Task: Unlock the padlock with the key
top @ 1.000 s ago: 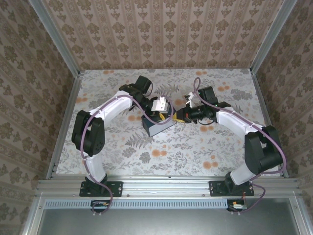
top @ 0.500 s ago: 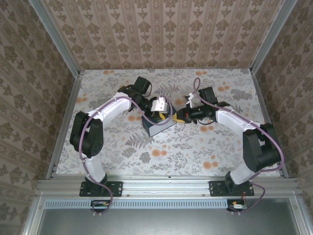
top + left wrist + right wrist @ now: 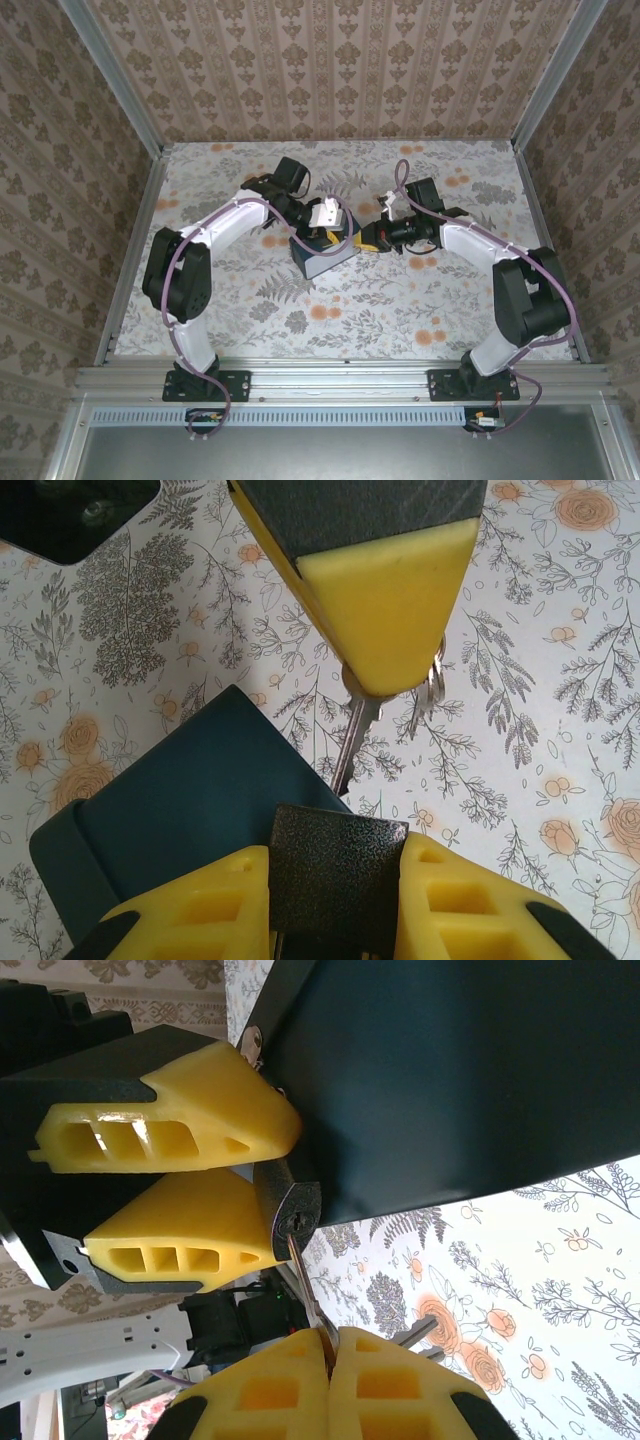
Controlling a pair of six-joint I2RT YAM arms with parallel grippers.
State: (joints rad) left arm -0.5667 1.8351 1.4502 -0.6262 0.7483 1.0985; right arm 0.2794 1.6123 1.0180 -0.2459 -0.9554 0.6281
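Note:
My left gripper [image 3: 338, 858] is shut on the padlock [image 3: 338, 880], a small lock with a dark textured body, held just over the edge of the dark blue box [image 3: 180, 810]. My right gripper [image 3: 330, 1338] is shut on the silver key [image 3: 308, 1285]. The key's blade points at the keyhole in the padlock [image 3: 293, 1205], its tip touching the slot. How deep it sits I cannot tell. In the top view the left gripper [image 3: 330, 226] and the right gripper [image 3: 366, 238] meet nose to nose over the box [image 3: 325, 258] at mid-table. A key ring [image 3: 432, 685] hangs beside the key [image 3: 355, 735].
The floral table [image 3: 400, 300] is fenced by wallpapered walls at the back and on both sides. The blue box lies directly under and beside the padlock. A metal rail [image 3: 340, 378] runs along the near edge by the arm bases.
The right gripper has stayed almost still at the padlock with the key. The left arm holds almost still.

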